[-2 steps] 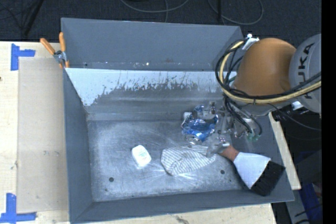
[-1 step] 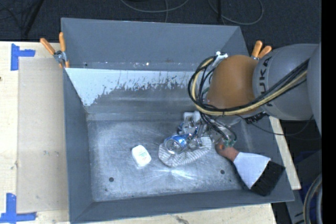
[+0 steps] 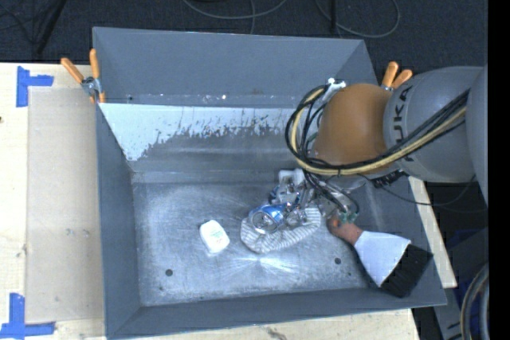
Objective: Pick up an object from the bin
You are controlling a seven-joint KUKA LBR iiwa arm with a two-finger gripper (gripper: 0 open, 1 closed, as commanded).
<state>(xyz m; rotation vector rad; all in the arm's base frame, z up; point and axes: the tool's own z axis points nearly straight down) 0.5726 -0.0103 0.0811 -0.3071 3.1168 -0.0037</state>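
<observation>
Reaching is the step in hand, by my judgement. My hand (image 3: 292,201) hangs low in the bin (image 3: 199,76), right of the floor's middle. It is directly above a grey-and-white woven thing (image 3: 283,237), perhaps a small mesh shoe or pouch, with a blue-and-silver piece (image 3: 265,216) at its upper left end. I cannot tell whether my hand is released or clenched, nor whether it touches the woven thing, which lies flat on the bin floor. A small white block (image 3: 213,236) lies apart toward the left wall. A brush-like tool (image 3: 381,251) with a brown handle lies by the right wall, its handle just beside the woven thing. Next I would need to settle around a raised fold of the mesh, clench firmly and lift straight up, clear of that handle.
</observation>
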